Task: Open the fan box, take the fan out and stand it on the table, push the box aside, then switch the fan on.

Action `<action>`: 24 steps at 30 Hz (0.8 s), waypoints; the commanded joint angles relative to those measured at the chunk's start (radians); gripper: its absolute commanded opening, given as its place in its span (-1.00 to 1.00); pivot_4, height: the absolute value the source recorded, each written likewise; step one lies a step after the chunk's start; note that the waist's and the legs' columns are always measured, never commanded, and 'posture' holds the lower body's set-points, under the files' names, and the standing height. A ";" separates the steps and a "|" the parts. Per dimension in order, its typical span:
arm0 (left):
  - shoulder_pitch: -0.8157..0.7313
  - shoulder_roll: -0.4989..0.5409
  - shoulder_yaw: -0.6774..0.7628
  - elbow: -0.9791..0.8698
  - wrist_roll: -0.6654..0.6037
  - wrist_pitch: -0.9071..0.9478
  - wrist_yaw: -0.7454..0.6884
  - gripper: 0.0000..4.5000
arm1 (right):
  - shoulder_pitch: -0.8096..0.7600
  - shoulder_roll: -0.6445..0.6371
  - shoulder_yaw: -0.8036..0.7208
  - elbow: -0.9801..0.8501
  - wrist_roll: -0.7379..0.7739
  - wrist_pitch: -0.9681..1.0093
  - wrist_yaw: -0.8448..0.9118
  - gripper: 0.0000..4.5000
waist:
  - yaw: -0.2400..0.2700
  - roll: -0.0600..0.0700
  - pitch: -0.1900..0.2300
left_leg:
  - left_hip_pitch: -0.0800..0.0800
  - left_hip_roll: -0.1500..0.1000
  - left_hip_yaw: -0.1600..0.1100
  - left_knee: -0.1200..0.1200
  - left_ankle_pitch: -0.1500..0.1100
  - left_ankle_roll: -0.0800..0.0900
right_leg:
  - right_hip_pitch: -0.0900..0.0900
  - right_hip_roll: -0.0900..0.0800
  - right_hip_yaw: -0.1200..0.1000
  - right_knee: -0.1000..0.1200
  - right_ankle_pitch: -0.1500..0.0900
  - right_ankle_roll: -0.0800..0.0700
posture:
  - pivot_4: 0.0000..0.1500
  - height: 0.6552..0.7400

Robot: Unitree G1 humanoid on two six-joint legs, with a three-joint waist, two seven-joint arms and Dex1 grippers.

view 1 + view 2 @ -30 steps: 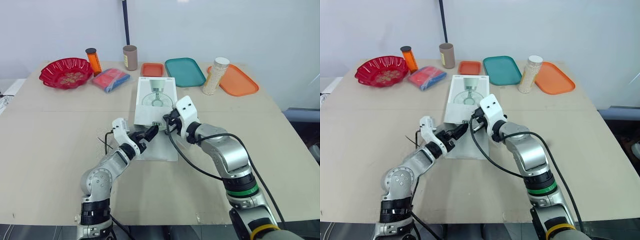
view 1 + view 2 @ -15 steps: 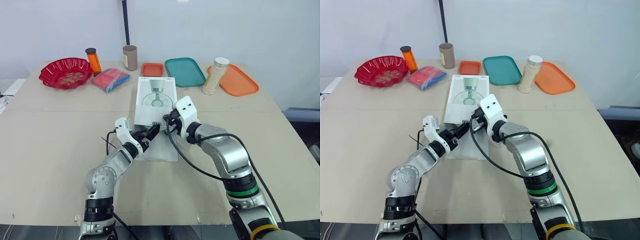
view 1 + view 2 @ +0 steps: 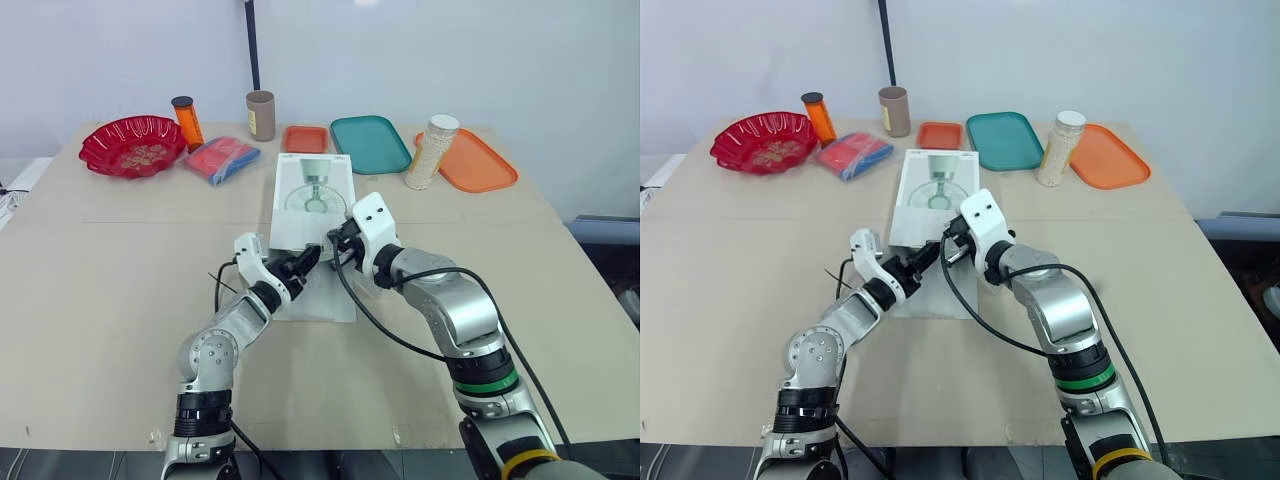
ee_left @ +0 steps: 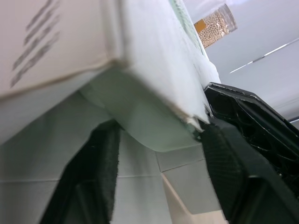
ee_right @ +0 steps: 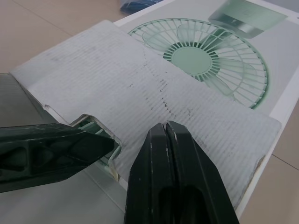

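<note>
The worktop (image 3: 100, 300) carries the fan box (image 3: 312, 195), which lies flat, printed face up, with one short end toward the robot. From that near end of the fan box a long flap (image 3: 325, 300) lies folded out on the worktop.

The right gripper (image 3: 336, 240) sits at the top edge of the same end. Its fingers (image 5: 154, 177) are pressed together with nothing seen between them, tips over a plain corrugated panel (image 5: 187, 107).

The left gripper (image 3: 303, 263) comes in low at that end, fingers (image 4: 93, 186) half open and closing either side of the pale green fan, gripping nothing.

The step in hand looks like taking the fan out of the opened box, with the fan still inside. The next move likely calls for the left fingers to close on the fan and draw it outward while the right steadies the box.
</note>
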State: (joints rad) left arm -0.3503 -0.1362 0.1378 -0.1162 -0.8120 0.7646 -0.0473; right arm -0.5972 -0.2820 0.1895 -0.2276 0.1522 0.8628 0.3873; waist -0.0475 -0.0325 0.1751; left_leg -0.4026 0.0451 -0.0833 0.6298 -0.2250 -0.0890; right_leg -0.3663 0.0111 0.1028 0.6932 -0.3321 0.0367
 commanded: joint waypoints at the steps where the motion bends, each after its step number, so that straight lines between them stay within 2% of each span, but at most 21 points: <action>1: 0.026 -0.041 -0.007 -0.005 -0.031 0.016 0.008 0.06 | 0.027 -0.004 0.020 0.025 -0.003 0.044 0.004 -1.00 | 0.000 0.000 0.000 | 0.000 0.000 0.000 0.000 0.000 0.000 | 0.000 0.000 0.000 0.000 0.000 0.000 | 1.00 1.00; 7: 0.036 -0.034 -0.013 -0.014 -0.037 0.017 0.019 0.06 | 0.025 0.002 0.023 0.024 -0.002 0.047 0.003 -1.00 | 0.001 0.000 0.000 | -0.001 0.000 0.000 -0.001 0.000 0.000 | 0.000 0.000 0.000 -0.002 0.000 0.000 | 1.00 1.00; 17: 0.055 0.021 0.015 -0.092 -0.137 0.152 0.089 0.06 | 0.008 0.023 0.014 0.032 -0.003 0.072 -0.011 -1.00 | 0.000 0.000 0.000 | 0.000 0.000 0.000 -0.002 0.000 0.000 | 0.000 0.000 0.000 -0.003 0.000 0.000 | 1.00 1.00; 24: 0.068 0.042 0.013 -0.141 -0.167 0.183 0.116 0.06 | 0.002 0.028 0.010 0.037 -0.006 0.085 -0.020 -1.00 | 0.000 0.000 0.000 | 0.000 0.000 0.000 -0.002 0.000 0.000 | 0.000 0.000 0.000 -0.003 0.000 0.000 | 1.00 1.00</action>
State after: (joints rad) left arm -0.2988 -0.0991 0.1636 -0.2359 -0.9652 0.9185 0.0568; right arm -0.6090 -0.2563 0.1859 -0.2302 0.1521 0.9079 0.3698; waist -0.0474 -0.0321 0.1747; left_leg -0.4029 0.0453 -0.0836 0.6279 -0.2249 -0.0892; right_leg -0.3659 0.0110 0.1024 0.6905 -0.3319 0.0367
